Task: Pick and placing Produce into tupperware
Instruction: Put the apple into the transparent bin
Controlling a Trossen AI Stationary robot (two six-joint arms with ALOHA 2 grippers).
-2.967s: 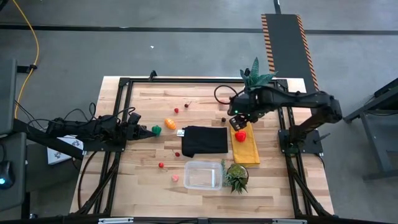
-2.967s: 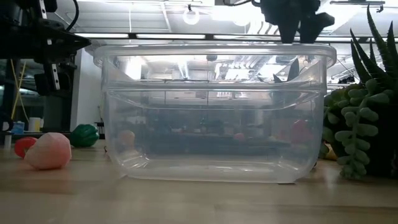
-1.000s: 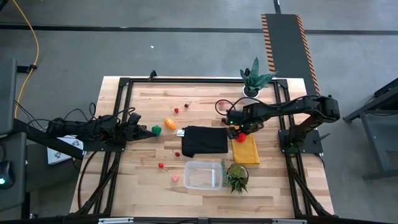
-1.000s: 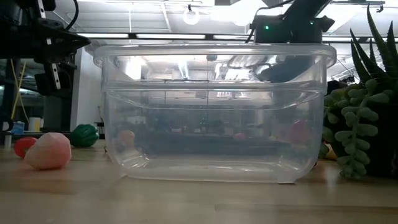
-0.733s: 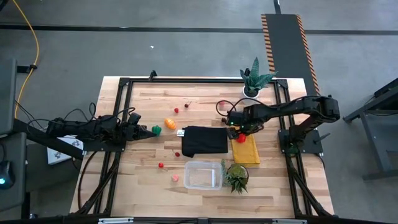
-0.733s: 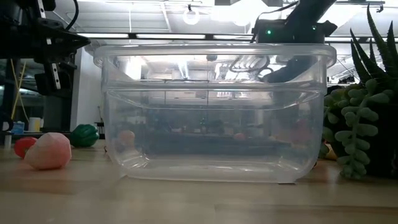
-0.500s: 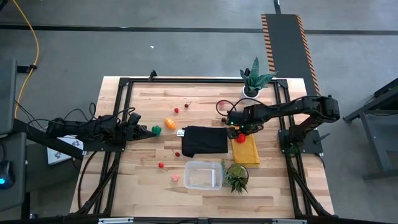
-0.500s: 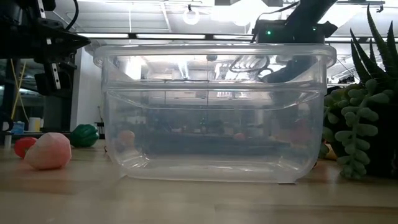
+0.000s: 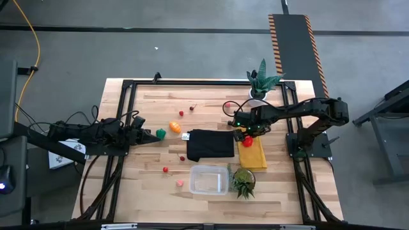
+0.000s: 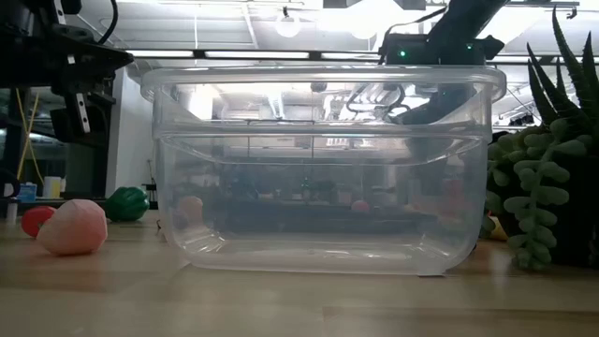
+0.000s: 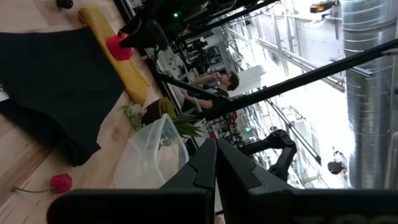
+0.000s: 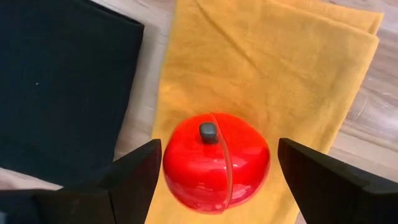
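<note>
Light wooden table (image 9: 153,191). Black cloth (image 9: 210,144) at centre. Folded yellow cloth (image 9: 254,155) toward right edge. Clear rectangular plastic tupperware (image 9: 208,179) near front edge, holding nothing. Right gripper (image 12: 214,180) low over yellow cloth, fingers spread wide either side of large round red toy fruit (image 12: 216,162), not touching it. Left gripper (image 9: 144,135) by left edge, fingers pressed together, beside small green toy vegetable (image 9: 160,133); small orange toy fruit (image 9: 174,126) just beyond.
</note>
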